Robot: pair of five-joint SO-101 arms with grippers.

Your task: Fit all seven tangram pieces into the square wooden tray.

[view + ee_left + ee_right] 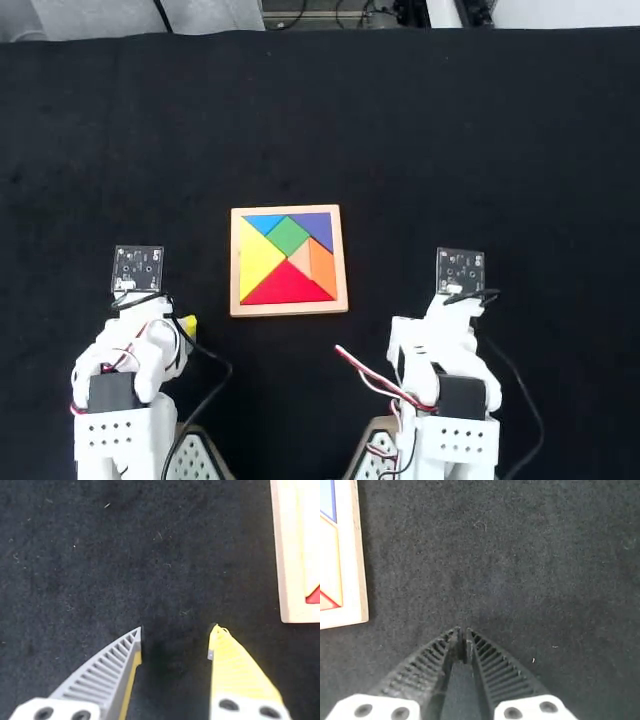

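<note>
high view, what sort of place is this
Probably a robotics lab bench: the left arm and right arm sit side by side at a black-covered table, a filled wooden tangram tray lies before them, and cables trail along the far edge.

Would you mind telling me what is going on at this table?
Nothing is being handled at the moment. The square wooden tray sits mid-table, filled with coloured tangram pieces, so the puzzle looks done. Both arms are folded by their bases, apart from the tray; the left jaws stand open, the right jaws are shut and empty.
</note>
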